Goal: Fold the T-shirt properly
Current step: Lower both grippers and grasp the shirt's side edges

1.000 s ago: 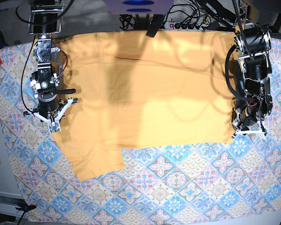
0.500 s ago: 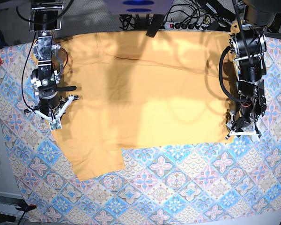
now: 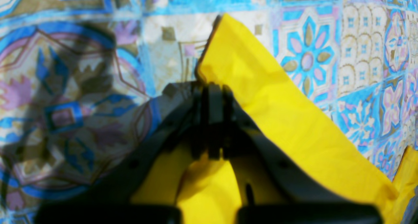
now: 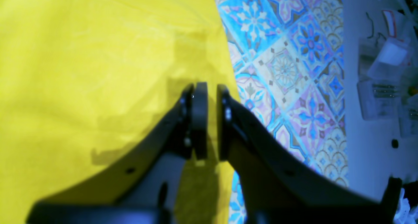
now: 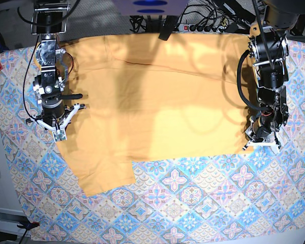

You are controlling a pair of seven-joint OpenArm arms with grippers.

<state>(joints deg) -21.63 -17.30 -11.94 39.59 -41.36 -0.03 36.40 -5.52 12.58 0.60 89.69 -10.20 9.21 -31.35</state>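
We see a table covered by a blue-pink patterned tablecloth (image 5: 193,203). Directly on it lies the T-shirt (image 5: 157,101), spread flat, pale yellow-orange. Its near corner sits under the left gripper (image 5: 262,141), one edge beneath the right gripper (image 5: 58,133). A sleeve (image 5: 104,175) juts toward the front edge, beyond the right gripper. Bare cloth shows in front of both grippers.

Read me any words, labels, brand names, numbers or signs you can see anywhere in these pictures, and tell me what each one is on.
None can be read.
T-shirt: plain, no print showing.
Tablecloth: tile pattern only, no lettering.
Clear boxes beside the table: too blurred to tell whether they carry any text.
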